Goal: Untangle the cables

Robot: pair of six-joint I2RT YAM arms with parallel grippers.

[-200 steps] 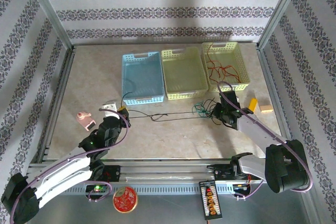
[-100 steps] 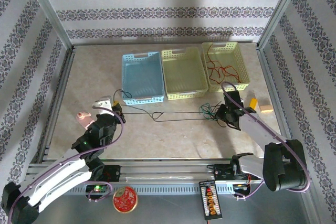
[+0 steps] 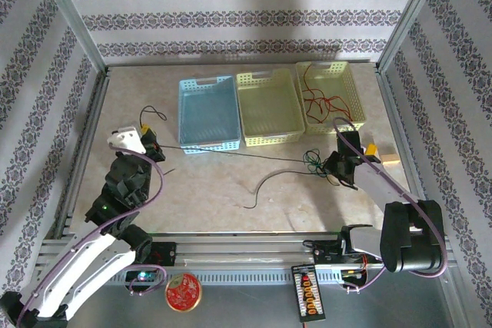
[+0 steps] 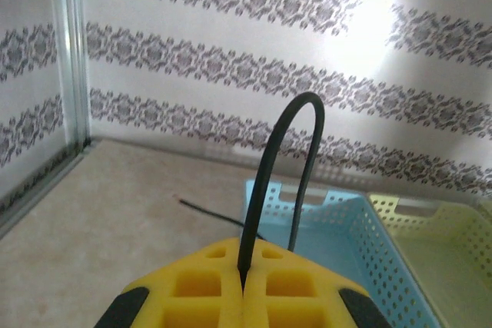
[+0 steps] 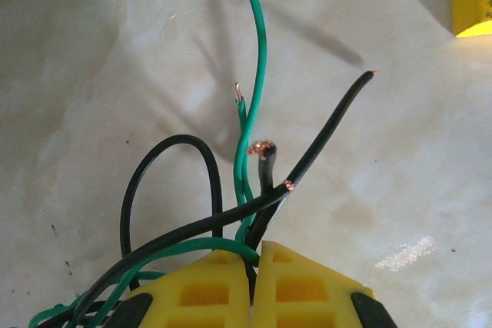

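I work in a robot lab cell, not a home, for all the wallpaper. The patterned walls [image 3: 231, 17] are flat panels held in bare aluminium posts [image 3: 73, 24] that box in one stone-look tabletop [image 3: 200, 197] across the middle of the frame. My left arm [image 3: 81, 263] and right arm [image 3: 384, 186] are bolted to a metal rail [image 3: 231, 259] along the bottom edge. Below it, at bottom centre, sits an exposed connector board [image 3: 307, 291]. Three plastic baskets [image 3: 269, 109] stand in a neat row at upper middle.
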